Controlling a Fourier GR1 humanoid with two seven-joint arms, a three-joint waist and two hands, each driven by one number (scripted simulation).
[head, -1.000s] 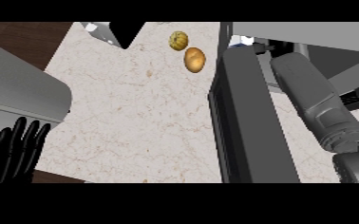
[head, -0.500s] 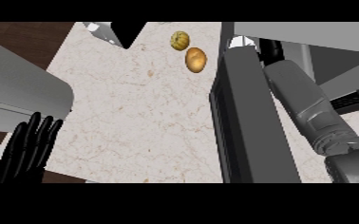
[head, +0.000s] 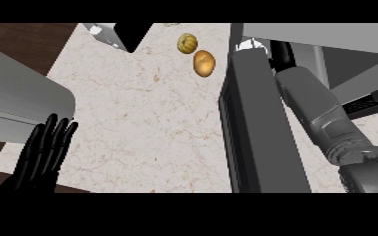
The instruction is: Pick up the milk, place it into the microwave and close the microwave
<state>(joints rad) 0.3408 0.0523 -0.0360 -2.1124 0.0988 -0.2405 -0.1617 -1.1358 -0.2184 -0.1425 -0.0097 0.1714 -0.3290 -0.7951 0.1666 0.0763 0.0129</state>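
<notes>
Fingers point(head: 277, 55) hidden beyond microwave door point(head: 258, 130)

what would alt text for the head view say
The robot's right forearm reaches up past the open microwave door, its hand hidden. The left hand rests open at lower left; two small round items lie on the counter.

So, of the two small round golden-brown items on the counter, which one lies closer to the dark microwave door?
The smooth orange-brown oval one. It lies nearer the microwave door than the darker, ridged olive-yellow one, which sits farther back and left.
</notes>
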